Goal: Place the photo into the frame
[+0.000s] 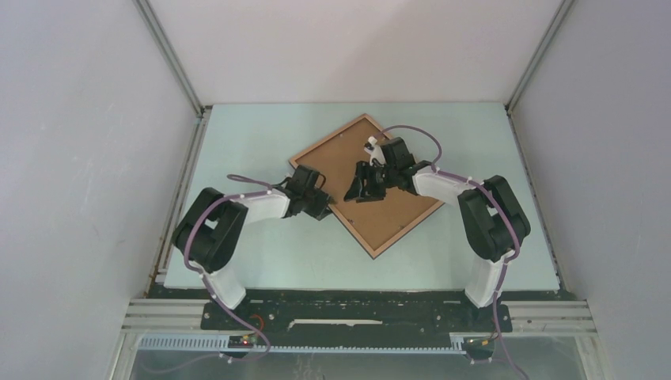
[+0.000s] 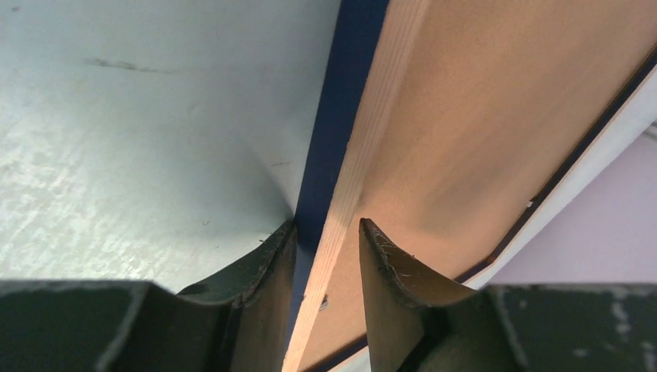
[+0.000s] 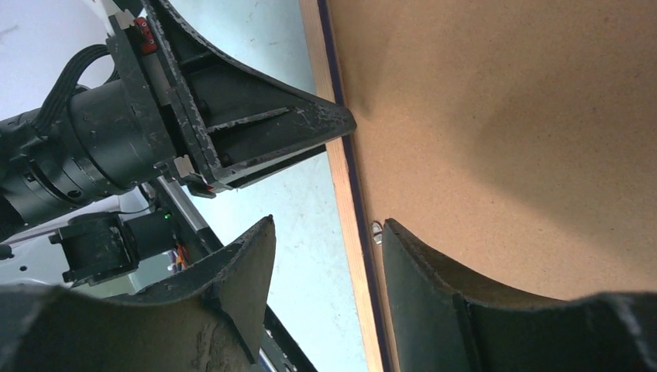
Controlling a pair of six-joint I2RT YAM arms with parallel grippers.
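This is a robotics lab test cell: plain white panels (image 1: 79,119) enclose a pale green table (image 1: 261,261), aluminium posts (image 1: 168,51) rise in the upper corners, and a slotted metal rail (image 1: 550,317) along the bottom carries the cabled left arm (image 1: 217,237) and right arm (image 1: 494,218).

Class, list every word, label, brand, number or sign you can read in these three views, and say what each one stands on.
None: no text can be read in any view.
The frame, its brown backing board, the table, the left arm and the right arm show no lettering, numbers or signs.
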